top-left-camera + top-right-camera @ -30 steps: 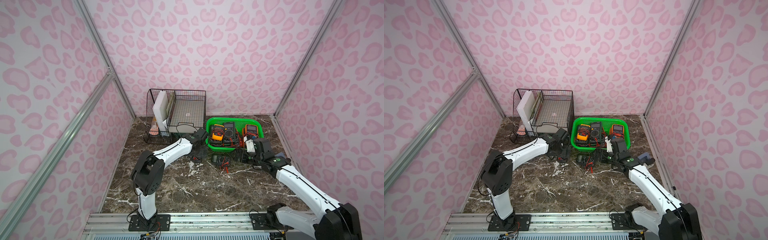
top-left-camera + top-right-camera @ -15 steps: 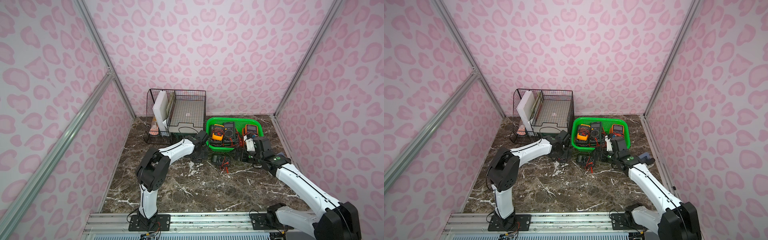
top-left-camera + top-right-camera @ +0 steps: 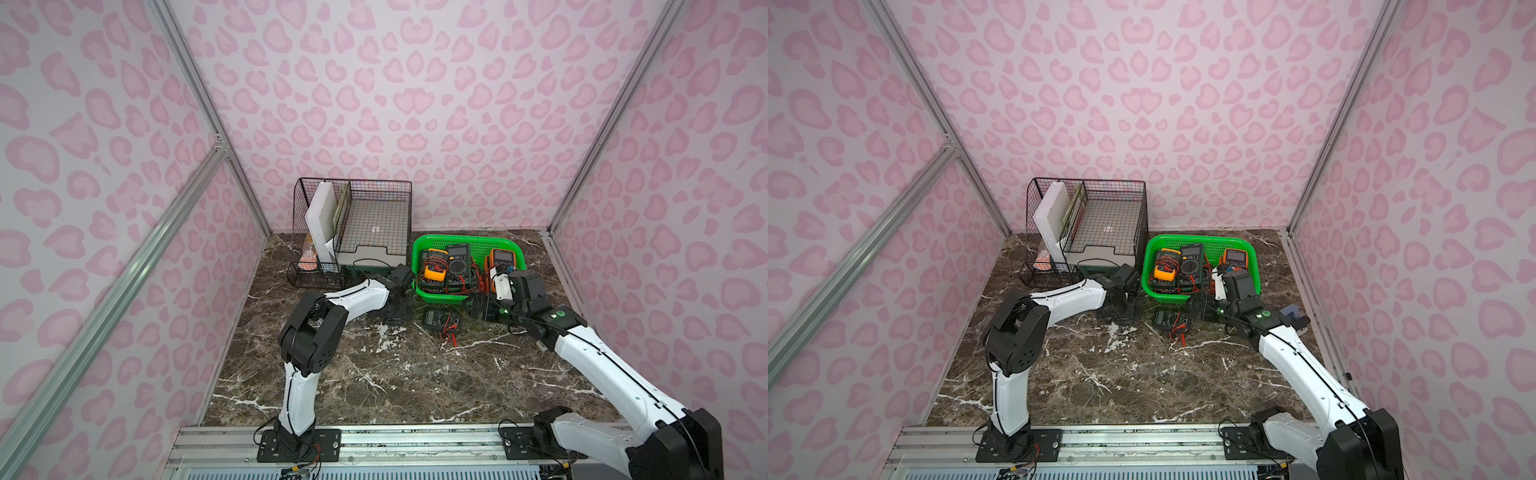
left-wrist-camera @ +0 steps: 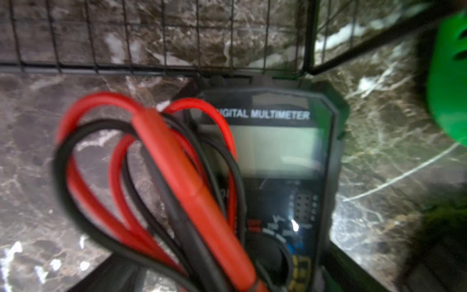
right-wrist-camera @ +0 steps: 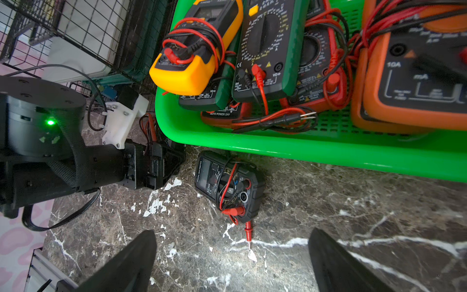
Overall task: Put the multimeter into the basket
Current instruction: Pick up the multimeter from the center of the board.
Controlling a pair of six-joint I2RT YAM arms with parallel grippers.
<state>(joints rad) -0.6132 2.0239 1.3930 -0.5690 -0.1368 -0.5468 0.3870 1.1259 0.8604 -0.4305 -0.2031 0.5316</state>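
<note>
At the upper left of the floor in both top views stands the black wire organizer [image 3: 374,220]. Just off its lower right corner the left gripper [image 3: 400,312] points down at the marble tabletop [image 3: 395,374], its jaws spread as wide as they go. The left wrist view shows what lies under it: a dark green multimeter [image 4: 283,156], face up. Its screen end butts against the organizer's bottom wire and its dial end lies toward the fingers, so its long axis runs straight out from the organizer. Looped red and black leads [image 4: 156,177] lie over one side of it. Whether the fingers touch its casing cannot be told. The basket's corner sits close on its other side, leaving only a narrow lane.

Further right, mid-frame, a small black multimeter [image 3: 437,319] lies flat and face up on the marble. Its long axis runs across the frame, nearly parallel to the basket's near rim, with the screen end left and the jack end right. A red probe [image 5: 248,228] trails toward the lower right. This meter lies just beside the rim.

The green basket [image 3: 482,244] sits above and to the right of it, holding several meters [image 3: 457,262]. The right gripper [image 5: 232,230] hovers in front of the right part of the near rim, fingers wide apart with nothing between them. The lower half of the frame is bare marble. A side rail [image 3: 559,266] runs close along the basket's right.
</note>
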